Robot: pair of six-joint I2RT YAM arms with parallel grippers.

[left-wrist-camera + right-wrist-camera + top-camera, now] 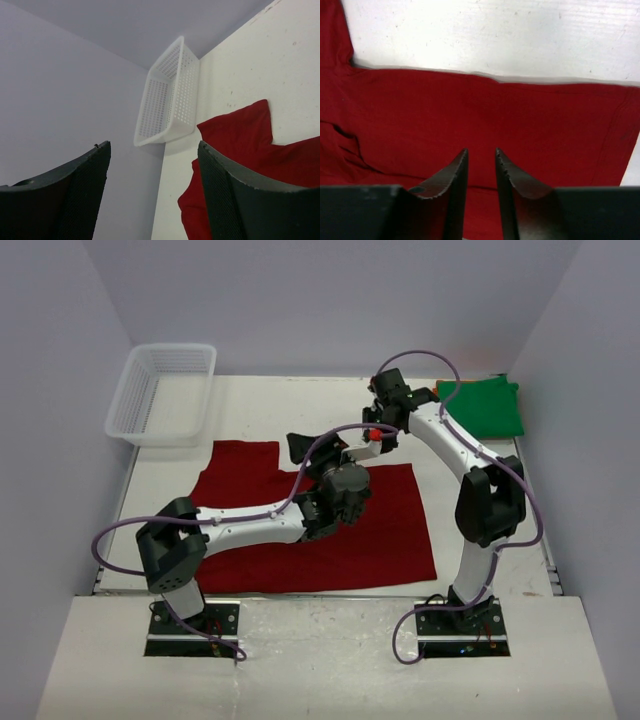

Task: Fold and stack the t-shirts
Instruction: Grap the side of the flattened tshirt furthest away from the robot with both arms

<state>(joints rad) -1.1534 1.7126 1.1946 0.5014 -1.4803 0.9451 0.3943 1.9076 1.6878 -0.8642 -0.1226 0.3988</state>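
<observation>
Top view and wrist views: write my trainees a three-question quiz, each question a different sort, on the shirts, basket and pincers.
1. True or false: the red shirt lies inside the basket.
2. Where is the green shirt? A) far right corner of the table; B) in the basket; C) under the left arm.
3. Fill in: the left pincer is open and holds ____.
Key: 1 false, it lies spread on the table; 2 A; 3 nothing.
</observation>
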